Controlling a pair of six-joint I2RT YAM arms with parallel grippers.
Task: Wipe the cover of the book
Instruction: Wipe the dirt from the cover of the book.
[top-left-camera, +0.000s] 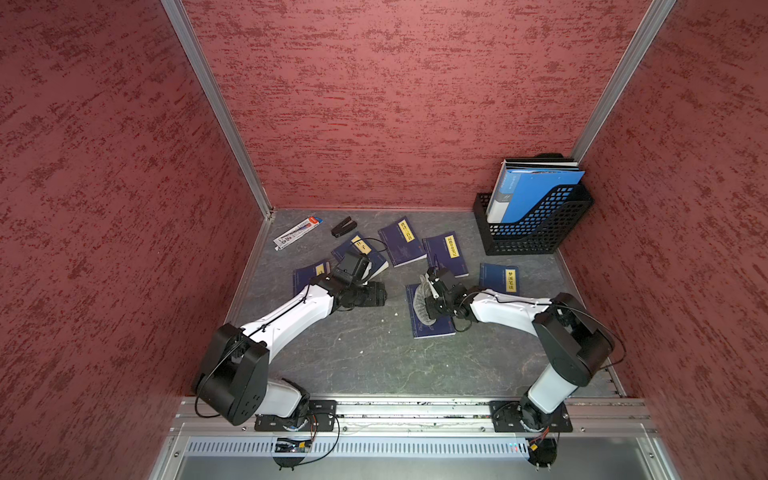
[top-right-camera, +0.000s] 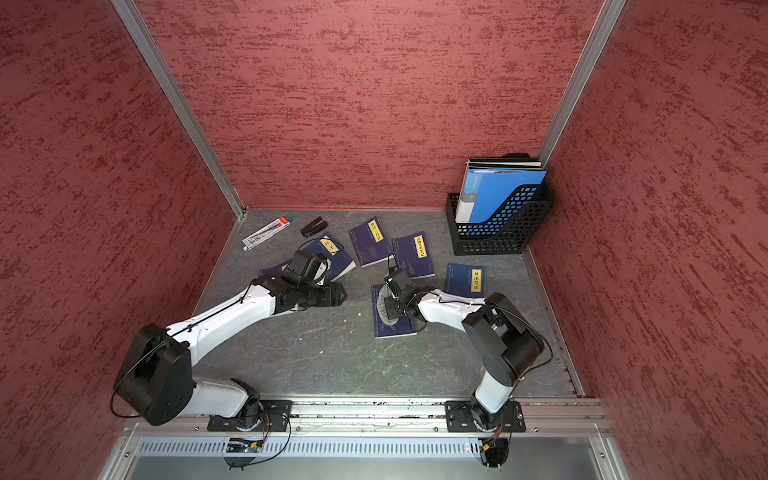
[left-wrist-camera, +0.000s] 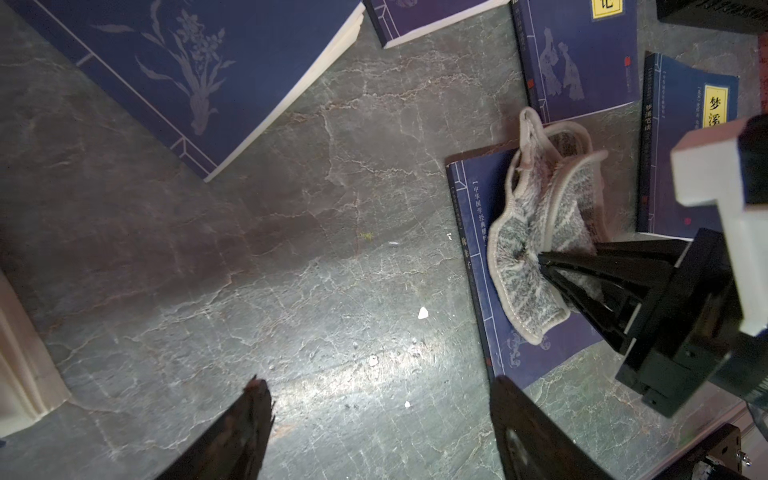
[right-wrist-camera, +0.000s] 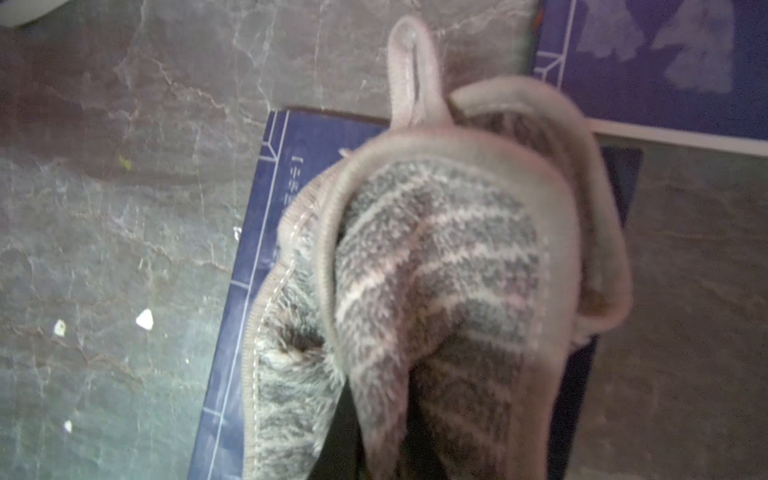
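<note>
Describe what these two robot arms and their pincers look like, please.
Both match: the left arm and right arm have smooth white shells between bulky black rounded joints, with thin black cables looping alongside. The left gripper and right gripper end in slim black tapering fingers.

Dim wrist views, blurred close-up, glare patch

book (right-wrist-camera: 307, 141) cover: mostly hidden under cloth (right-wrist-camera: 436, 270) | right wrist view: blurred | second book (top-left-camera: 305, 275): partly behind left arm (top-left-camera: 291, 316)
</note>
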